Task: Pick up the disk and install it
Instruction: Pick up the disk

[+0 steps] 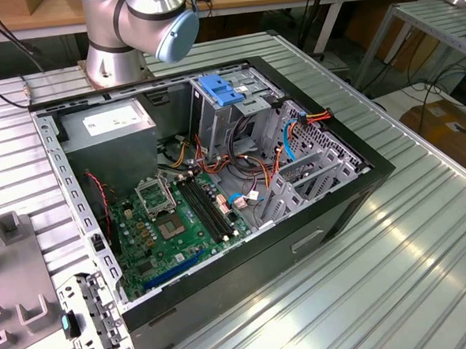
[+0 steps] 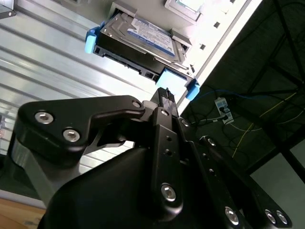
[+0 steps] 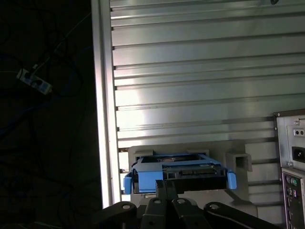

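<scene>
The disk (image 2: 143, 33) is a silver drive with a white and blue label, framed by blue plastic rails. It rests in a grey holder (image 3: 238, 160) on the ribbed metal table, close to the table's edge. In both wrist views my black gripper (image 2: 164, 93) reaches right up to the disk's near end, at a blue tab (image 2: 175, 82) of its frame. In the first wrist view the disk (image 3: 190, 169) lies level just beyond the gripper (image 3: 165, 183). The exterior view has the arm's base and elbow (image 1: 140, 22) at the back.
An open black computer case (image 1: 338, 208) lies on the table with its motherboard, cables and drive cage exposed. A blue latch plate (image 1: 218, 90) tops the cage, and a grey power supply (image 1: 107, 123) sits at the exterior view's left. Grey fixtures (image 1: 7, 228) stand left of the case.
</scene>
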Robot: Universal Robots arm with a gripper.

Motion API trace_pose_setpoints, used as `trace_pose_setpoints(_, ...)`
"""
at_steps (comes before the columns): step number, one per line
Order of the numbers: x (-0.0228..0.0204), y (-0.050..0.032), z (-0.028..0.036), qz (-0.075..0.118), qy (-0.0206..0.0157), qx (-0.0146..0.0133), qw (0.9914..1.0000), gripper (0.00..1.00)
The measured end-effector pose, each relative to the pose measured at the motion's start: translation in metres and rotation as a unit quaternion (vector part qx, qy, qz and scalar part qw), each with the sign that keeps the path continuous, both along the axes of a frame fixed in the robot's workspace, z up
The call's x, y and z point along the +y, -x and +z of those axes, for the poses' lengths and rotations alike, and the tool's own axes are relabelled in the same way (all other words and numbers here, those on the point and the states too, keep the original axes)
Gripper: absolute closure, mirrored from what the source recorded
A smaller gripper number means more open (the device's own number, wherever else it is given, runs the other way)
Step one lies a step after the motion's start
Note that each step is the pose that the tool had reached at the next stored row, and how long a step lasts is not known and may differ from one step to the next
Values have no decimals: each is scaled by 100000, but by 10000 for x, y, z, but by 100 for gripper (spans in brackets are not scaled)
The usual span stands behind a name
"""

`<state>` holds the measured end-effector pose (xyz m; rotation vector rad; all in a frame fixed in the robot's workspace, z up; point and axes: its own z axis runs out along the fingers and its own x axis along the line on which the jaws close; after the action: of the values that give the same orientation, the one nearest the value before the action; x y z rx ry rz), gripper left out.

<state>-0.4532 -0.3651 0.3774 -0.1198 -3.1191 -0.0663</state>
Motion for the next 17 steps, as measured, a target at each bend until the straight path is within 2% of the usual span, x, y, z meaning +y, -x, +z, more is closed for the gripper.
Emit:
trace_pose_setpoints(6, 0, 1, 0, 599, 5, 5, 99998, 89)
trace_pose_setpoints(9, 0, 1, 0, 2509, 0, -2, 99969, 89)
trace_pose_setpoints(11, 0, 1, -1, 4435, -3, -5, 99902, 89)
trace_pose_setpoints(14, 0, 1, 0, 7355, 1, 2, 99729, 89)
trace_pose_setpoints(16, 0, 1, 0, 9397, -1, 1, 99557, 89)
trace_pose_setpoints(17, 0, 1, 0, 10839, 0, 2, 99411, 89)
